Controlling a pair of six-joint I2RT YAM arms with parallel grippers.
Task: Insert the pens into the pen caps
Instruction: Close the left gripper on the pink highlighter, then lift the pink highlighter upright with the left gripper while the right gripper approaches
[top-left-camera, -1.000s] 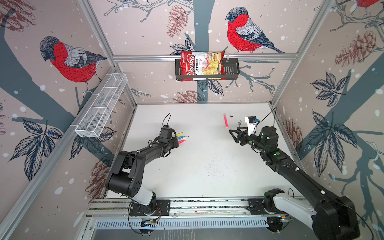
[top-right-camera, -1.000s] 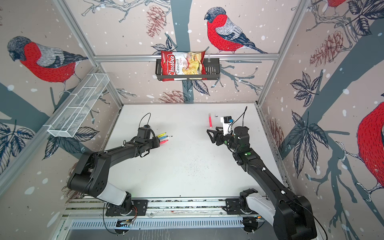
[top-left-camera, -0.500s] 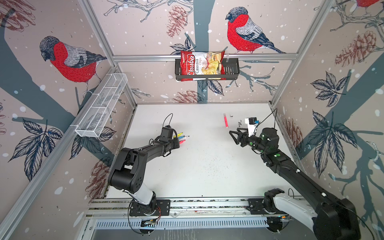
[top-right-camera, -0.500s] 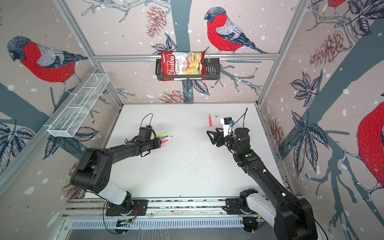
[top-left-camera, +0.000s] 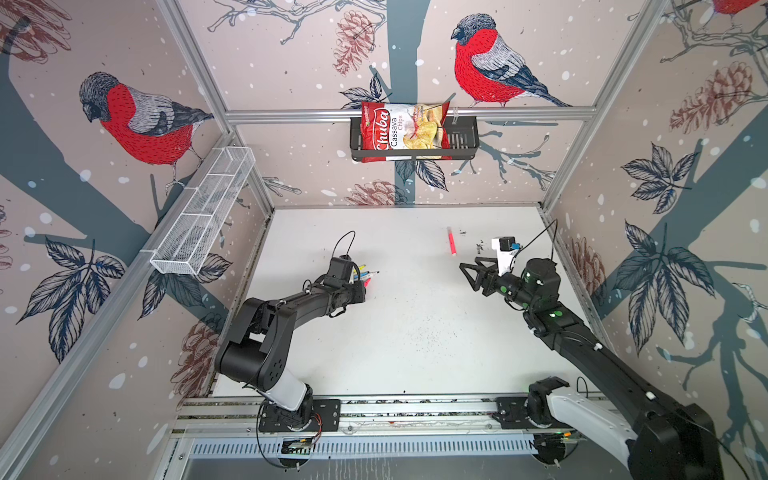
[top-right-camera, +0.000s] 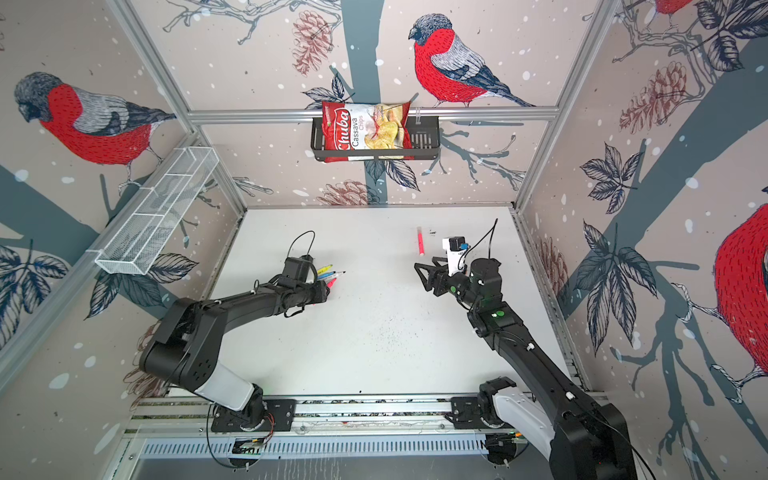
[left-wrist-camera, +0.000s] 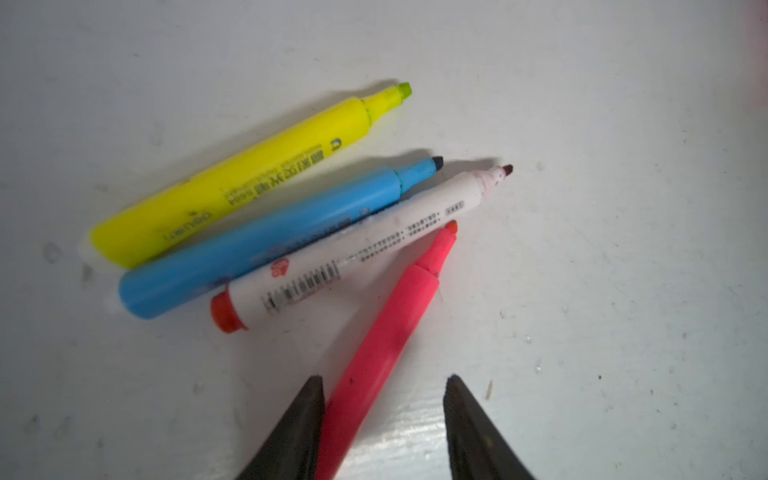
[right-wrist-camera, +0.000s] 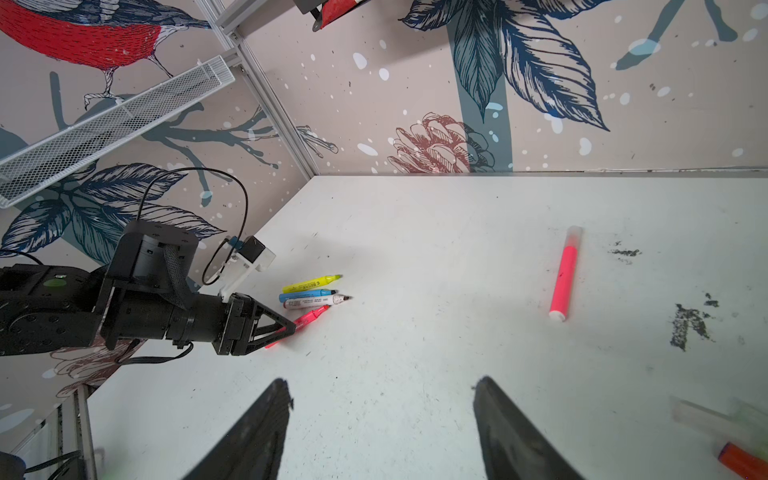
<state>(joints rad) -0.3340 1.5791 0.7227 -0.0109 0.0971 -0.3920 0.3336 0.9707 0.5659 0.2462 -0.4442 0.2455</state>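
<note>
The left gripper (left-wrist-camera: 384, 379) sits low over the table (left-wrist-camera: 602, 257) with its jaws apart, straddling the tail end of the uncapped pink pen (left-wrist-camera: 390, 328) but not yet clamped on it. The pen lies against 1 finger, with a clear gap to the other. Closing from here would likely shove or swivel the pen before it is pinched. Its tip lies just beside the white pen (left-wrist-camera: 353, 249), perhaps touching it, so a swivel could knock that pen into the blue pen (left-wrist-camera: 266, 245) and the yellow pen (left-wrist-camera: 232, 178) and set all 3 rolling. A hold so far back also leaves a long free end, which could sag or twist and miss a cap mouth, and the bare tip could smear the table. The right gripper (right-wrist-camera: 382, 382) hangs released and empty above the table. Blurred clear caps (right-wrist-camera: 702, 415) and 1 red cap (right-wrist-camera: 744, 461) lie near it; they look light enough to skid away at a careless touch. A capped pink pen (right-wrist-camera: 564, 274) lies well apart, toward the back. Against the views from 1 second ago, only a little differs. Most of the pens and the right gripper sit where they were, but the left gripper has shifted a little sideways and turned slightly.
</note>
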